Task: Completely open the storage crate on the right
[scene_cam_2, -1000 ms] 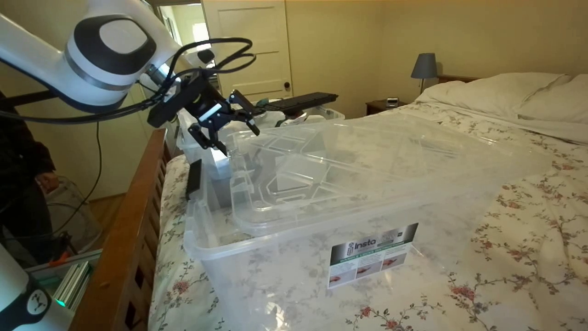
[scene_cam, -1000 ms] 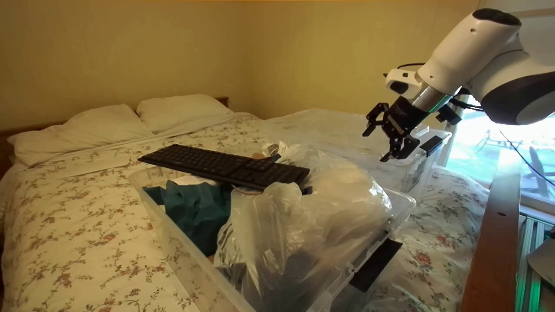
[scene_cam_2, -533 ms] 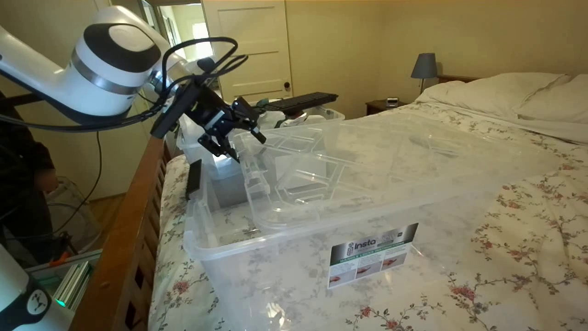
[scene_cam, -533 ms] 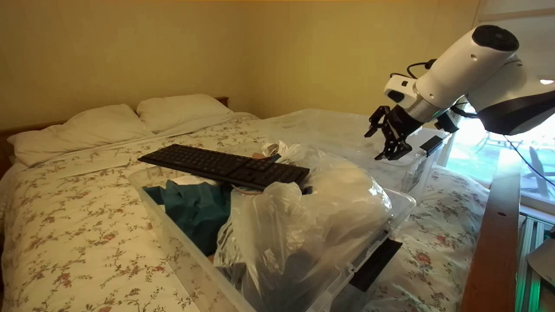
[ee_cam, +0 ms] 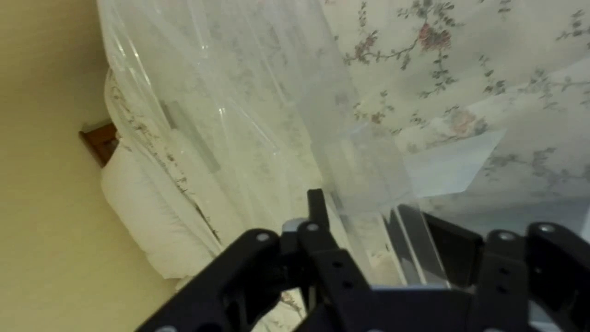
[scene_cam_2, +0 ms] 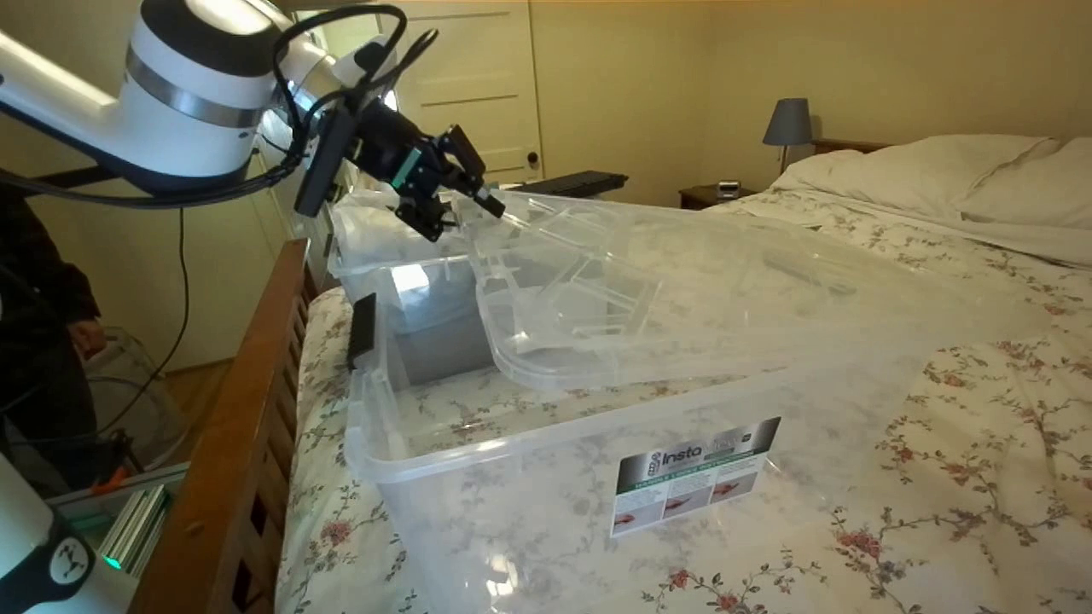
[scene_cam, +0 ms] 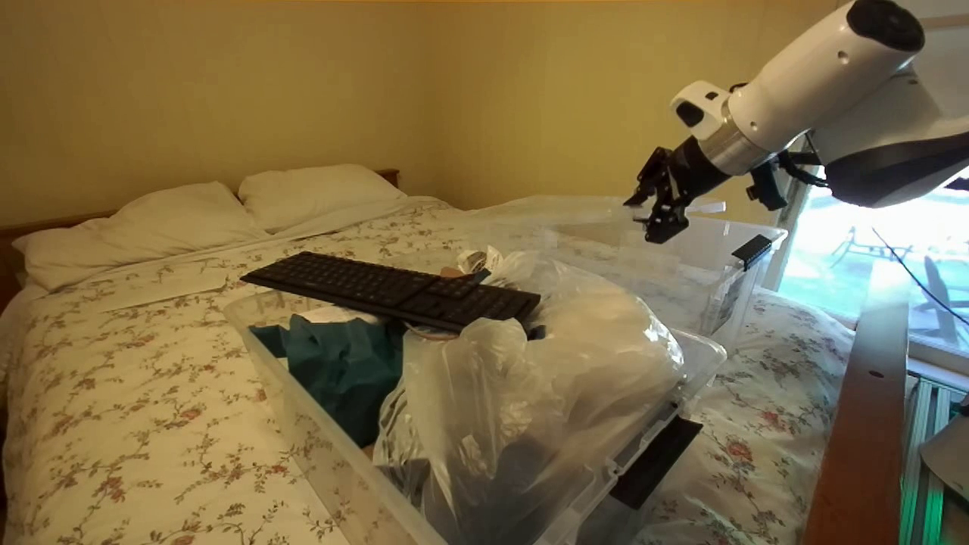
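The storage crate is a large clear plastic bin (scene_cam_2: 512,503) on the bed, with a printed label on its side and a black latch (scene_cam_2: 362,328) at the near end. Its clear lid (scene_cam_2: 597,290) is tilted in an exterior view: the near end is raised well above the rim and the far end sits low. My gripper (scene_cam_2: 467,220) has its fingers on either side of the lid's raised edge. In the wrist view the lid's ribbed edge runs between the fingertips, so the gripper (ee_cam: 362,203) is closing on it with the jaws partly apart.
Beside it stands another clear bin (scene_cam: 318,439) with a black keyboard (scene_cam: 378,291), green cloth (scene_cam: 341,363) and a bulging plastic bag (scene_cam: 545,371). A wooden bed rail (scene_cam_2: 230,435) runs along the robot's side. A person (scene_cam_2: 51,341) stands beyond it.
The fingers are coming together on the lid's edge. The gripper has risen, lifting the near end of the lid and widening the gap above the crate.
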`<state>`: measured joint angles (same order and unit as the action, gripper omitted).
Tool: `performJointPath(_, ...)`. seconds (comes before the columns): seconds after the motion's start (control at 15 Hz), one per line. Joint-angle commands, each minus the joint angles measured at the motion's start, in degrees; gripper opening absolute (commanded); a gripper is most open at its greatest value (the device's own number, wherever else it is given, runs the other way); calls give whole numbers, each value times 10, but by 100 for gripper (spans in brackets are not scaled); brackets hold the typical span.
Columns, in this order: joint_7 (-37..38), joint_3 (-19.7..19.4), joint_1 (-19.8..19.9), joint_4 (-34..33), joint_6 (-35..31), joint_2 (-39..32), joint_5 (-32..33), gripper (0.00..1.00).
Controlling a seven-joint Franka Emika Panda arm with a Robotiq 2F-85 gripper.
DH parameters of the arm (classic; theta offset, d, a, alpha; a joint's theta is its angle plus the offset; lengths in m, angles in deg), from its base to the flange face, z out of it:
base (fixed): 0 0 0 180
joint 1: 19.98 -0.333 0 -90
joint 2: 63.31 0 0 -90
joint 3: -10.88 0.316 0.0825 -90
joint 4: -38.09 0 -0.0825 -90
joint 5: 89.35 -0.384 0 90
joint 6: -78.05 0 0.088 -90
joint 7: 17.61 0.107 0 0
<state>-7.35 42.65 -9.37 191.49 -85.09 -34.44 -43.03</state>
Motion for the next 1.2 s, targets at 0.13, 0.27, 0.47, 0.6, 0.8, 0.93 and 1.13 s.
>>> performJointPath(0.13,59,6,40,-60,0,6,-13,0)
performJointPath(0.27,42,-2,37,-84,5,-15,-26,3)
performJointPath(0.47,10,-44,7,-117,-8,-60,-81,2)
performJointPath(0.6,-25,-84,-10,-139,-13,-81,-124,3)
performJointPath(0.8,-104,-175,-89,-164,-14,-103,-202,3)
performJointPath(0.93,-166,-224,-152,-172,-7,-92,-278,3)
performJointPath(1.13,-256,-293,-237,-165,3,-41,-377,3)
